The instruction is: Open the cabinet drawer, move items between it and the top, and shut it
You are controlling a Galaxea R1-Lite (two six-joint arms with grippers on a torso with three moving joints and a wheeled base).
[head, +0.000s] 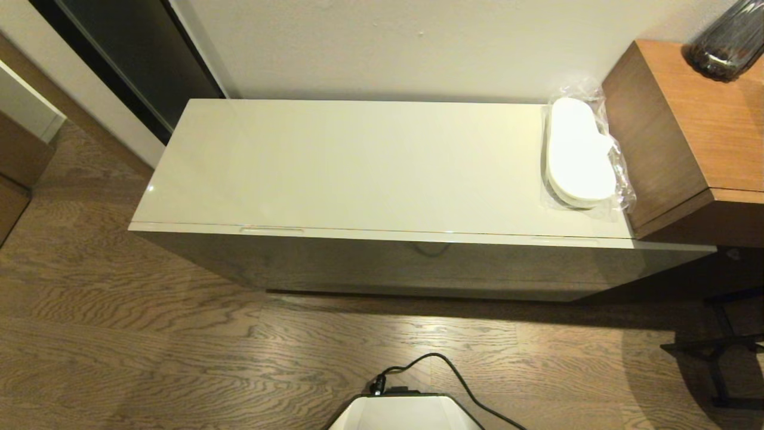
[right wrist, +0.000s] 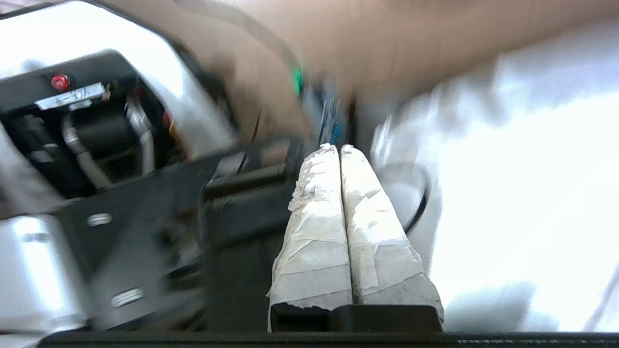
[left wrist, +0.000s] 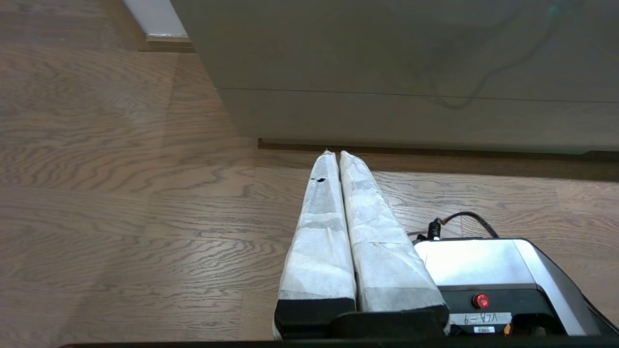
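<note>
the long white cabinet (head: 382, 239) sat by the wall, running left to right in the head view, with its drawer (head: 418, 263) shut. the top (head: 358, 161) held one pack of white slippers (head: 578, 152) at the far right end, touching the brown side unit (head: 686, 131). the slippers' long way ran from the wall toward the front edge. both the left gripper (left wrist: 333, 153) and the right gripper (right wrist: 334, 146) had fingers pressed together, holding nothing. the thin slot handle (head: 271, 229) may be hard to hook, so fingers might slip off.
</note>
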